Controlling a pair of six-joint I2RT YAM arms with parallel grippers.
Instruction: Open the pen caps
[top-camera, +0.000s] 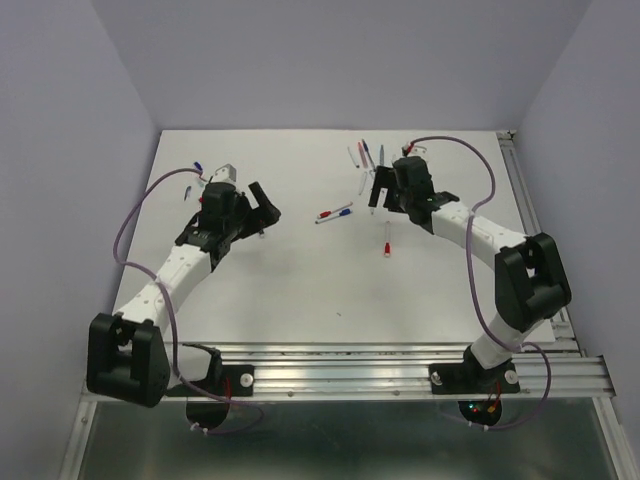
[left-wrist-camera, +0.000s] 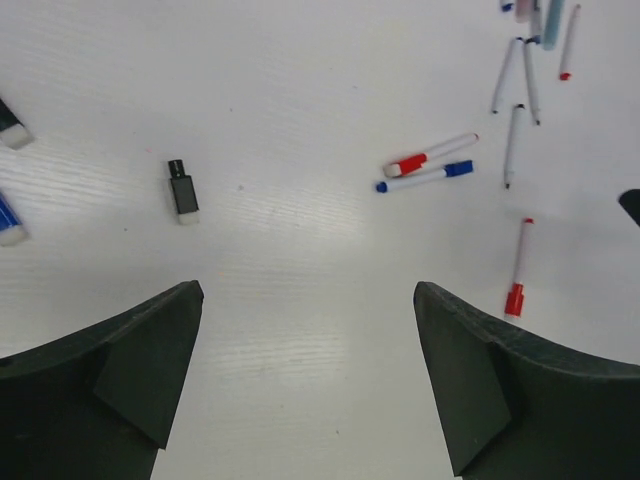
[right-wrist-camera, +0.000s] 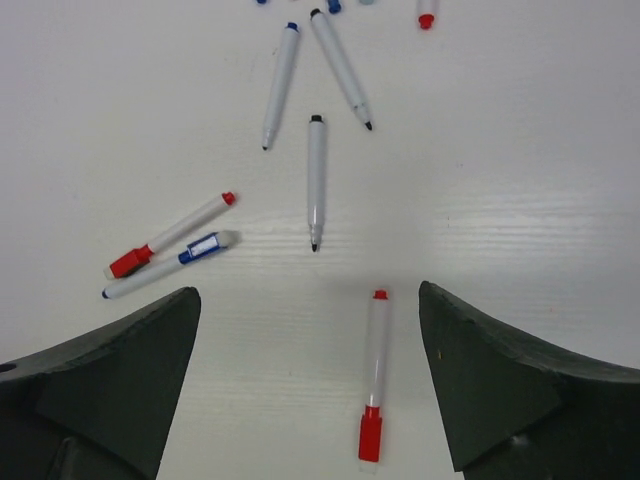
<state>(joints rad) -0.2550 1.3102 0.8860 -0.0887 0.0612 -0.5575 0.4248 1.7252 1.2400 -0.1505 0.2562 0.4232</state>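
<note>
No legible text or labels anywhere.

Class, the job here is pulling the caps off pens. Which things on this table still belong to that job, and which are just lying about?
Belongs to the job (cap still on):
lone red-capped pen
paired red-capped pen
blue-capped pen beside it

Just lying about (nothing left to pull):
loose black cap
uncapped blue-ended pen
upper black-ended pen, uncapped
middle black-ended pen, uncapped
</note>
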